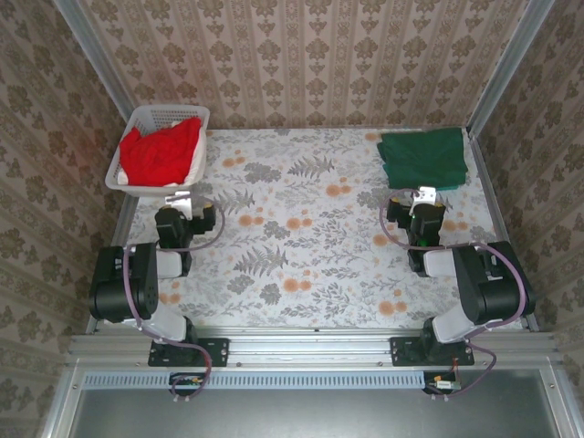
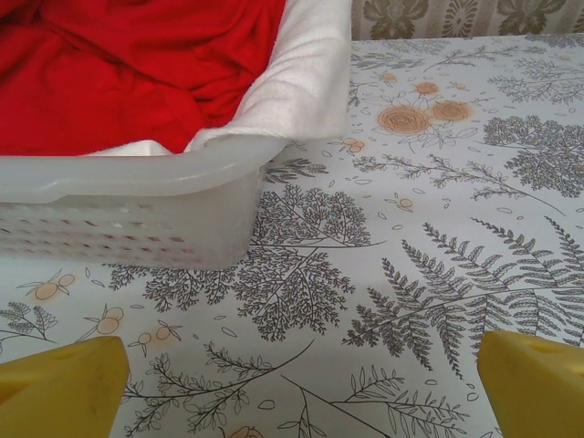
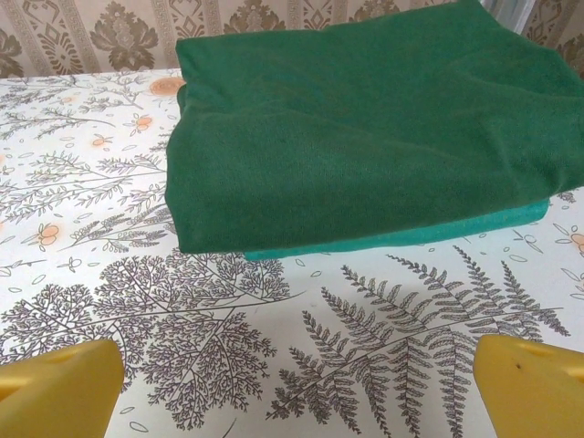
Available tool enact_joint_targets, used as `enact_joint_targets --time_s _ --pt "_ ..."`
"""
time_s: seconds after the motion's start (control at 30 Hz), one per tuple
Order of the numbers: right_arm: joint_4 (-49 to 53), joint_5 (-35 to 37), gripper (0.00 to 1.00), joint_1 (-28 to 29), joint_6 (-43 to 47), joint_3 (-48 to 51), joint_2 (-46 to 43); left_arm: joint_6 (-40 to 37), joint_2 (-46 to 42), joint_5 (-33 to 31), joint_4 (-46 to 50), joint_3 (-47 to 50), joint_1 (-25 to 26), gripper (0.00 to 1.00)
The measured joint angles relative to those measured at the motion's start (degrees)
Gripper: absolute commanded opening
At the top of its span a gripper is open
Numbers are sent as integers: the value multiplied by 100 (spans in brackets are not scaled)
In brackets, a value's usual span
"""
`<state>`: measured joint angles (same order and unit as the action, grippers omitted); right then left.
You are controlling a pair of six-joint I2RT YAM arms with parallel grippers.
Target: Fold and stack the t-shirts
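Red t-shirts (image 1: 160,151) at ten o'clock look limp and light, best pinched at a raised fold; left end effector (image 2: 297,388) and right end effector (image 3: 292,388) gape empty.

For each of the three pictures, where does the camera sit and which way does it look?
Top external: above and behind the arms, looking down at the table; both arms show, left end effector and right end effector open.
Left wrist: on the left arm, facing the white basket of red t-shirts; yellow fingertips at bottom corners.
Right wrist: on the right arm, facing the dark green t-shirt on a teal-green t-shirt; yellow fingertips below.
Shared: top external also shows that basket and green stack.
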<state>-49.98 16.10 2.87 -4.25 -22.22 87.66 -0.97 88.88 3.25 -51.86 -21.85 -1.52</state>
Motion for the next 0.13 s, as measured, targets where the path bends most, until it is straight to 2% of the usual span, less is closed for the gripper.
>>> enact_joint_targets --time_s 0.13 --pt "-2 0 100 7 2 0 2 -17 0 -2 0 0 0 100"
